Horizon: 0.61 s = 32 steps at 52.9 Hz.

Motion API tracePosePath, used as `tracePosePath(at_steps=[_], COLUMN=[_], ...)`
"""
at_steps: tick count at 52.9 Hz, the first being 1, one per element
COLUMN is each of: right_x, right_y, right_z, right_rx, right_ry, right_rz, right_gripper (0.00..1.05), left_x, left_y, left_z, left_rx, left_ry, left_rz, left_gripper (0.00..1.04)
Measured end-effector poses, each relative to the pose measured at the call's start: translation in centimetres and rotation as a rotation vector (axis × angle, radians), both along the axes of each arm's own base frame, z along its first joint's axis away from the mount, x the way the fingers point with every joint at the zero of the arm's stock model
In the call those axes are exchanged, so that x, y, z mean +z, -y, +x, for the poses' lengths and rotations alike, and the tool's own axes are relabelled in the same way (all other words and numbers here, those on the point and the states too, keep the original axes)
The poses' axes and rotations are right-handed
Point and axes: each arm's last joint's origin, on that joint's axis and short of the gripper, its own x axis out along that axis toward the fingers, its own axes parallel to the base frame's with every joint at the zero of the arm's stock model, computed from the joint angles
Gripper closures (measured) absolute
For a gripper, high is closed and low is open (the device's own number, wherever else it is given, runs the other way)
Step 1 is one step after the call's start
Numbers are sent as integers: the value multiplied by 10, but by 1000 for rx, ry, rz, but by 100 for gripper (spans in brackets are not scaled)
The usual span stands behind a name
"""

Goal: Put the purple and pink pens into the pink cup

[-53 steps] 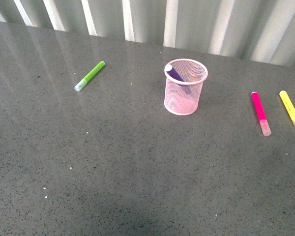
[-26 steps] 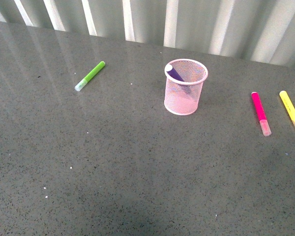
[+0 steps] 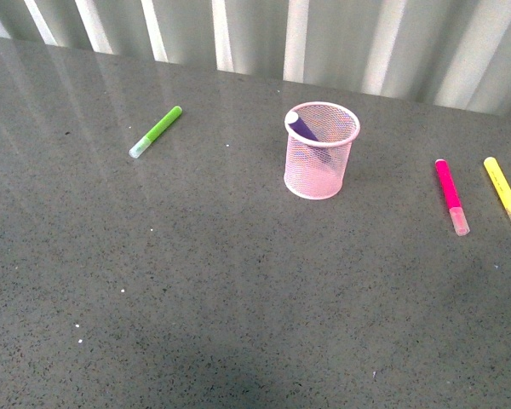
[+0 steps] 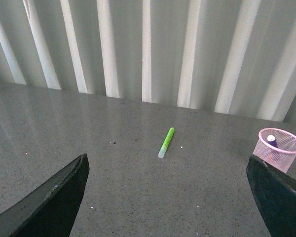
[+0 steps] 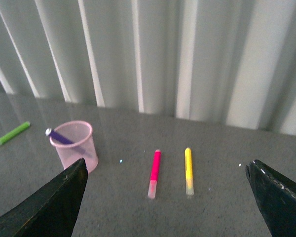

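Across the last second nothing on the grey table [image 3: 238, 298] shifts in my front view, and neither arm shows there. I read that as a pause between the 2 insertions. From the wrist cameras, the left gripper [image 4: 166, 165] and the right gripper [image 5: 165, 163] both hang above the table with jaws spread wide and nothing between them.

The pink cup [image 3: 321, 153] stands upright mid-table. The purple pen [image 3: 302, 128] is already inside it, leaning on the rim on the cup's left side, so 1 of 2 pens is done. The pink pen [image 3: 451, 196] lies flat well to the cup's right, clear cap toward me, with the yellow marker [image 3: 504, 192] just beside it further right. The green marker [image 3: 156, 131] lies far left. My right arm is the nearer one for the pink pen.
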Motion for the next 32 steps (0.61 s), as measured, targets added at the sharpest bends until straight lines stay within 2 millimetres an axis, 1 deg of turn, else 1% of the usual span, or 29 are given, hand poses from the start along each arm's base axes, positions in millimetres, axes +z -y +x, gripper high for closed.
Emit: tracePosePath(at_steps=[3,6,10,13,14,17,18,20,22,23,24,26,27,29,30,31,32], right_x=[4,14,35,56,60,77,79,86,89,87,87,81,80,75,71,67,65], right_y=[2,5,13,21,23,31,32,37,41,44,44,47,47,47,47,47,46], right_z=[7,16,34,55,60,91,96,120,146,166,172,197,203,227,232,242,248], right_rx=[8,-10,-38,-55,-59,-82,-86,-109,-139,-165,-174,-199,-200,-199,-202,-206,-210], right_ry=[-34,-28,12,42,45,18,8,-31,-79,-130,-145,-218,-238,-314,-349,-392,-416], right_rz=[-1,0,8,31,34,59,66,79,89,99,101,113,120,151,162,174,180], right_gripper=[7,7,7,7,7,7,7,7,7,7,7,7,7,7,7,7,7], left_x=[0,0,0,0,0,0,0,0,0,0,0,0,0,0,0,0,0], left_y=[0,0,0,0,0,0,0,0,0,0,0,0,0,0,0,0,0], left_z=[0,0,0,0,0,0,0,0,0,0,0,0,0,0,0,0,0], left_rx=[0,0,0,0,0,0,0,0,0,0,0,0,0,0,0,0,0], left_ry=[0,0,0,0,0,0,0,0,0,0,0,0,0,-1,-1,-1,-1], left_rz=[0,0,0,0,0,0,0,0,0,0,0,0,0,0,0,0,0], left_gripper=[7,7,7,7,7,7,7,7,7,7,7,7,7,7,7,7,7])
